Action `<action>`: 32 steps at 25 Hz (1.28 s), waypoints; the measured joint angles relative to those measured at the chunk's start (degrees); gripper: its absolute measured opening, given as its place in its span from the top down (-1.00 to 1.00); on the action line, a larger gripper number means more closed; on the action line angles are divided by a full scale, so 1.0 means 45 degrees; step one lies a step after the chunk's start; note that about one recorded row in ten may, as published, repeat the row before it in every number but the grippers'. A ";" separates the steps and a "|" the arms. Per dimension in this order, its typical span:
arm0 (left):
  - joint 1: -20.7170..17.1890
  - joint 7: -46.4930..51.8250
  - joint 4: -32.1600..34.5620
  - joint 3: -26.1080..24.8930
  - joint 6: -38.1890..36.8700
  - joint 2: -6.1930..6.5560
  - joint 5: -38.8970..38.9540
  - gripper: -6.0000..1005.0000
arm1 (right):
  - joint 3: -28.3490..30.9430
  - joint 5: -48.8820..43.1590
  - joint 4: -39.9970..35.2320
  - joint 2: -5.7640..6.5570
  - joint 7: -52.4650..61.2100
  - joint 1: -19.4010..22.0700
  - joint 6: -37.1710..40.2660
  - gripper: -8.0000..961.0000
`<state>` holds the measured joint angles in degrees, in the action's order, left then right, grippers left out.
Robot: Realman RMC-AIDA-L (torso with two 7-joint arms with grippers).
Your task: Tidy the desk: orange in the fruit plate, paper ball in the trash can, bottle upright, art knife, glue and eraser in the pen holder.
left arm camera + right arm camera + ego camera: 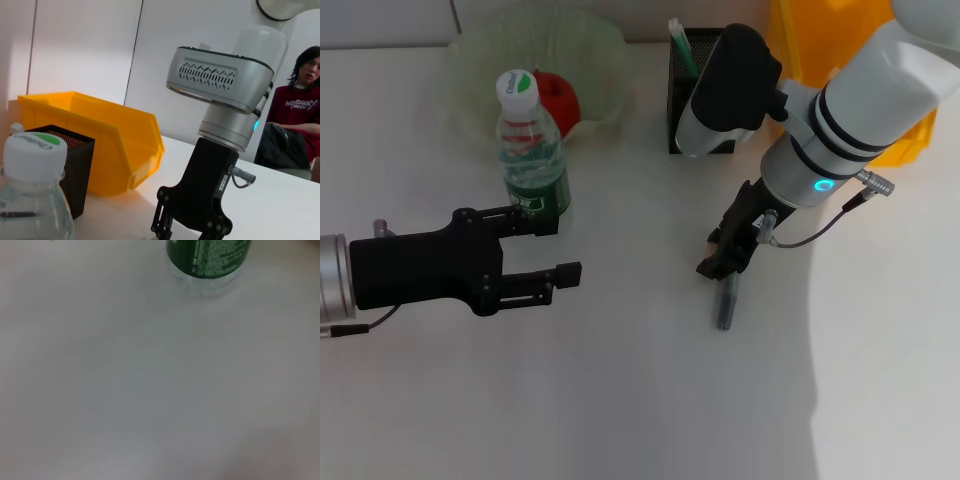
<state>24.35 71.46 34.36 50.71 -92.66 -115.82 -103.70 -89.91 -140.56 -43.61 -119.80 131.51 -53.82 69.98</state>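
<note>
We see the white desk (620, 400) with the bottle (532, 150) standing upright toward the far left part of it, its white cap on top and its green label facing us. Just behind the bottle, near the far edge, is the fruit plate (590, 50), and the red apple (558, 100) lies inside it, partly hidden by the bottle. The pen holder (688, 95) stands near the middle of the far edge, with a green and white stick standing up in it, and the trash can (820, 40) is just beside it at the far right corner. Our left gripper (555, 250) is over the left part of the desk, on the near side of the bottle; its two black fingers are spread apart and hold nothing, and the upper finger comes just in front of the bottle's lower part. Our right gripper (725, 262) points down at the middle of the desk, and a dark, slim stick-like object (726, 303) lies on the surface directly under its tip. We cannot tell if the right fingers are closed on this object or only touch it. In the left wrist view the right gripper (187, 232) appears beside the pen holder (75, 165) and the trash can (110, 140). The paper ball and the eraser are not visible to us.
</note>
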 joint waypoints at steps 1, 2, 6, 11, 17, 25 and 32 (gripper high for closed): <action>0.0000 0.0000 0.0000 0.0001 0.0004 -0.0001 0.0000 -0.45 | 0.0008 0.0029 -0.0041 0.0000 -0.0001 0.0023 0.0001 0.13; 0.0000 0.0000 0.0001 0.0000 0.0006 -0.0002 0.0000 -0.45 | 0.0039 0.0066 -0.0098 0.0000 -0.0001 0.0048 0.0002 0.13; -0.0023 -0.0001 0.0001 0.0000 0.0008 -0.0004 0.0000 -0.45 | 0.0396 0.0211 -0.1484 0.0034 0.0268 0.0542 0.0269 0.14; -0.0029 -0.0001 0.0003 0.0001 -0.0041 -0.0004 -0.0001 -0.45 | 0.2143 0.0303 -0.4764 0.0074 0.0937 0.1655 0.0078 0.15; -0.0004 0.0004 0.0021 0.0000 -0.0080 -0.0005 -0.0002 -0.45 | 0.4476 0.1077 -0.5424 0.0157 0.0946 0.1933 -0.2142 0.15; 0.0018 0.0100 0.0099 0.0000 -0.0092 -0.0084 -0.0002 -0.45 | 0.5039 0.1446 -0.3711 0.0164 -0.0302 0.1392 -0.3707 0.15; 0.0000 0.0111 0.0055 0.0000 -0.0087 -0.0100 -0.0001 -0.45 | 0.5071 0.1451 -0.3746 0.0145 -0.0337 0.1488 -0.3657 -0.09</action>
<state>24.35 71.96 34.61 50.71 -93.05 -116.28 -103.71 -67.09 -134.02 -60.47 -119.14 130.00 -47.13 53.52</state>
